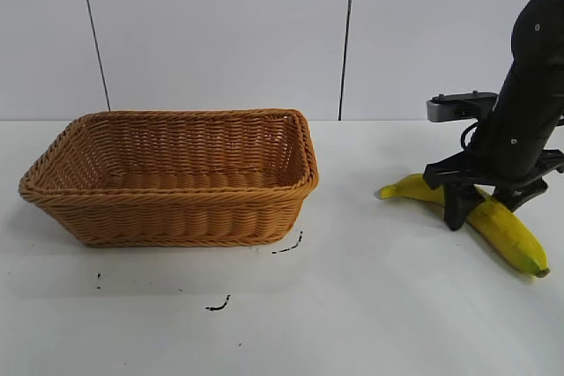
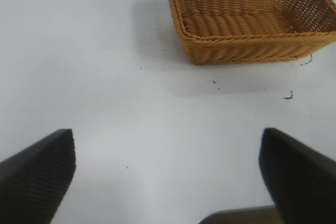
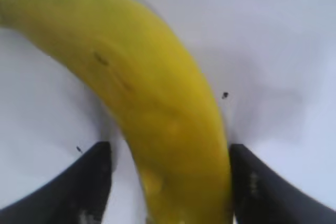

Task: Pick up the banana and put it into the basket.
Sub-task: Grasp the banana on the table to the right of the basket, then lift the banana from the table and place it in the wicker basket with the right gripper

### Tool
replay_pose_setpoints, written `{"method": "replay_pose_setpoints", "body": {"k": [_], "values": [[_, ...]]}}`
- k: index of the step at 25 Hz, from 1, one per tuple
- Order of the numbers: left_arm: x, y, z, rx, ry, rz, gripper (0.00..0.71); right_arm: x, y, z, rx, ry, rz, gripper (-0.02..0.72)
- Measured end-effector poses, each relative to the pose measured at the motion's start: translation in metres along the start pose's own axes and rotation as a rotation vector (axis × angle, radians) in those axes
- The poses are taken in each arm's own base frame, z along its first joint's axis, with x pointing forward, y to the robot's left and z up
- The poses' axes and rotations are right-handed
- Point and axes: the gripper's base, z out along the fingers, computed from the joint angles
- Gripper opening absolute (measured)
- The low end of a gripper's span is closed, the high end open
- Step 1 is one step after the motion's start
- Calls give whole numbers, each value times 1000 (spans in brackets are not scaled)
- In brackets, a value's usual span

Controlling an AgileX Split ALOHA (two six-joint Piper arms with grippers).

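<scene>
The step in hand looks like the grasp itself: the right gripper (image 1: 480, 209) is down over the banana (image 1: 504, 228), pointing steeply at the table (image 1: 370, 323), with the fruit's middle running between its two fingers (image 3: 84, 187). In the right wrist view one finger sits against the banana's side while a sliver of table shows between the fruit and the other, so the jaws stand partly open around it, straddling rather than clamping; a firm hold is not yet shown. The banana lies flat on the table, one end reaching out past the gripper toward the basket and the other trailing away on the opposite side. The next move, as I judge it, calls for pinching fully on the fruit, lifting it clear of the table, then carrying it across. Farther off, well apart from this gripper, the basket (image 1: 176, 217) stands upright with nothing in it. The left gripper (image 2: 168, 182) hangs spread wide above bare table, idle, the basket beyond it.
</scene>
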Motion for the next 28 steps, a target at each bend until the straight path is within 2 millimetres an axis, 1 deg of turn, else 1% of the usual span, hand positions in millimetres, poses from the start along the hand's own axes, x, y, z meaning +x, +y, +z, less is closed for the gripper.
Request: {"method": "replay_pose_setpoints", "body": {"k": [8,12,15,17,20,24,28], "values": [[0,0,0,0,0,0,690,-21,-5,-80,7,-23,24,300],[0,0,0,0,0,0,690,-31,-7,-107,-2,15,29,300],[0,0,0,0,0,0,690,-42,-9,-127,-2,-25,28,300],[0,0,0,0,0,0,690,-48,-7,-136,2,-54,9,300],[0,0,0,0,0,0,690,-57,6,-146,2,-95,-52,300],[0,0,0,0,0,0,690,-72,36,-156,-3,-150,-142,300],[0,0,0,0,0,0,690,-93,72,-154,-19,-190,-222,300]]}}
